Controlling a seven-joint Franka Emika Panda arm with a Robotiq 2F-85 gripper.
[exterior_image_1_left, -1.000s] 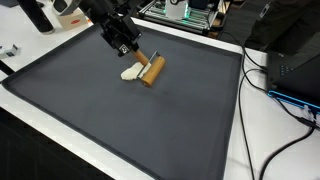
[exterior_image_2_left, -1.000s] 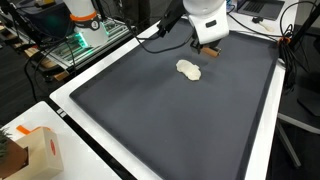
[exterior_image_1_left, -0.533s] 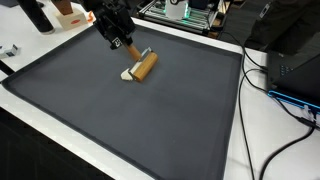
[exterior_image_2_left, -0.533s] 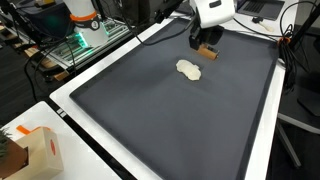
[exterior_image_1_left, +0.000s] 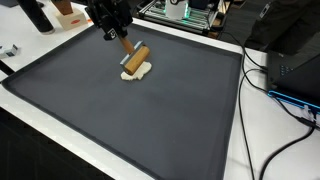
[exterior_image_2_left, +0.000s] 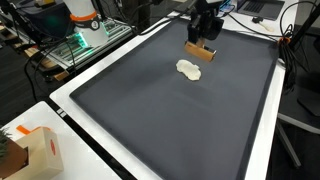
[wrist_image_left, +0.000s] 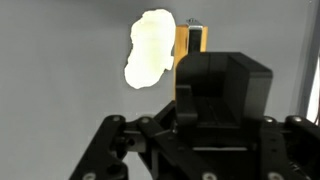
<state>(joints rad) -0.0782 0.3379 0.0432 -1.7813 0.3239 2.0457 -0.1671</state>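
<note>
A wooden rolling pin (exterior_image_1_left: 134, 57) with a wooden handle hangs low over the dark mat (exterior_image_1_left: 120, 120), just behind a flat lump of pale dough (exterior_image_1_left: 135, 72). My gripper (exterior_image_1_left: 123, 40) is shut on the pin's handle and holds it from above. From the opposite side, in an exterior view, the pin (exterior_image_2_left: 200, 50) sits just beyond the dough (exterior_image_2_left: 189, 69) under the gripper (exterior_image_2_left: 205, 35). In the wrist view the dough (wrist_image_left: 150, 48) lies left of the pin (wrist_image_left: 188, 45). My gripper body (wrist_image_left: 210, 80) hides the handle. Whether the roller touches the dough I cannot tell.
The mat lies on a white table (exterior_image_1_left: 232, 120). Cables (exterior_image_1_left: 275, 85) trail along one side of it, and electronics (exterior_image_1_left: 185, 10) stand behind the far edge. A cardboard box (exterior_image_2_left: 30, 150) sits on the table beyond one corner of the mat. A dark bottle (exterior_image_1_left: 36, 16) stands near another corner.
My gripper has turned and shifted toward the back edge of the mat, swinging the rolling pin from beside the dough to behind it. The dough has stayed in place.
</note>
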